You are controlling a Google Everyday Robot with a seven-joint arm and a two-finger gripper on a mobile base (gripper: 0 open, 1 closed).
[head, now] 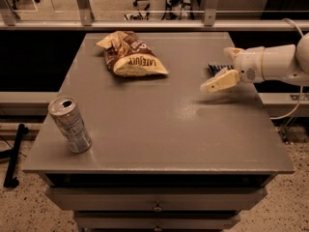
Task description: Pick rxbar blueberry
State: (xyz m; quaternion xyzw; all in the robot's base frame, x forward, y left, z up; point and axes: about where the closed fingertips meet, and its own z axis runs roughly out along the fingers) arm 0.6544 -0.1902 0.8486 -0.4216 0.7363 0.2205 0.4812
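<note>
The rxbar blueberry point(216, 67) shows only as a small dark blue strip with white marks, near the right edge of the grey table point(159, 129). Most of it is hidden by the gripper. My gripper point(215, 69) reaches in from the right on a white arm. It is open, with one cream finger point(232, 51) behind the bar and the other finger point(219, 81) in front of it. I cannot tell whether the fingers touch the bar.
A brown and cream chip bag point(130, 56) lies at the back left of the table. A silver drink can point(70, 124) stands tilted near the front left corner. A drawer front point(154, 199) lies below the table's front edge. A rail point(145, 25) runs behind the table.
</note>
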